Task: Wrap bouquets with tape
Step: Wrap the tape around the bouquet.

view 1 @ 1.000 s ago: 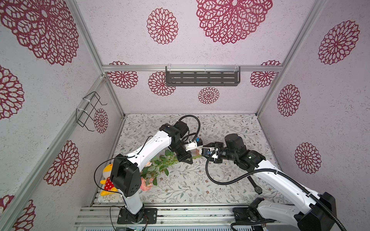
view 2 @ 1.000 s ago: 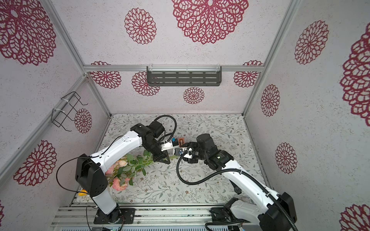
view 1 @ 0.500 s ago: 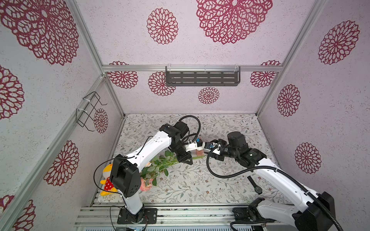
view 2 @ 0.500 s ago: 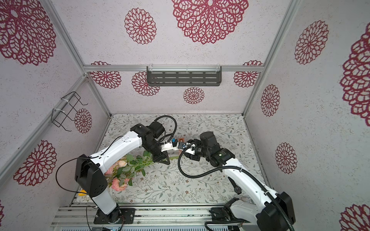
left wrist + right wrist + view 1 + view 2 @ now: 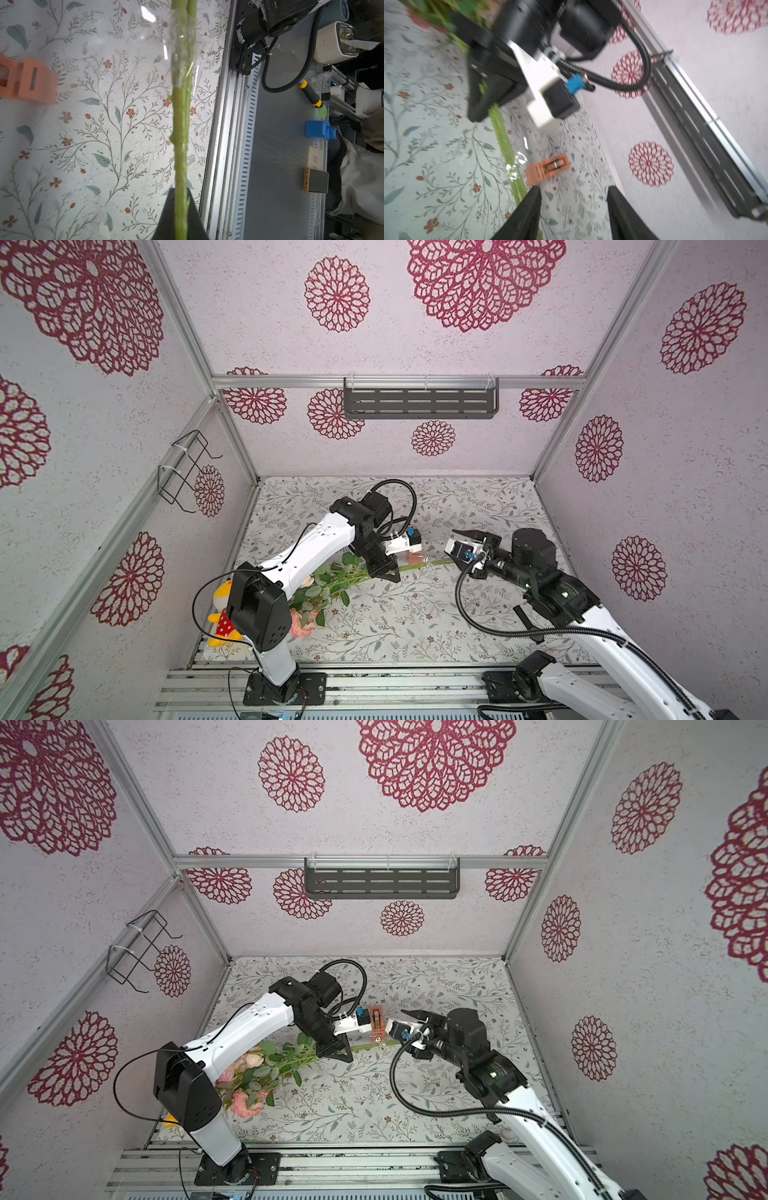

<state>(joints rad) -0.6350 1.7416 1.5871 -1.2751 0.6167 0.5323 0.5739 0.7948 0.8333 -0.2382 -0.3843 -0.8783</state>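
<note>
The bouquet (image 5: 332,585) lies across the floral mat, pink blooms toward the front left and green stems (image 5: 374,1046) pointing right. My left gripper (image 5: 384,568) is shut on the stems (image 5: 182,124); its black jaws close round them in the left wrist view. Clear tape (image 5: 182,52) is wound round the stems beyond the jaws. The orange tape dispenser (image 5: 377,1025) sits on the mat just behind the stems (image 5: 504,141), also seen in the right wrist view (image 5: 548,168). My right gripper (image 5: 461,537) hovers right of the stem ends, open and empty (image 5: 574,189).
A yellow plush toy (image 5: 222,614) lies at the front left behind the left arm's base. A wire basket (image 5: 187,468) hangs on the left wall and a dark shelf (image 5: 419,402) on the back wall. A metal rail (image 5: 374,680) runs along the front edge.
My right gripper has drawn back to the right, away from the stems and the left gripper, and its jaws stand wider. The left arm and bouquet have not moved.
</note>
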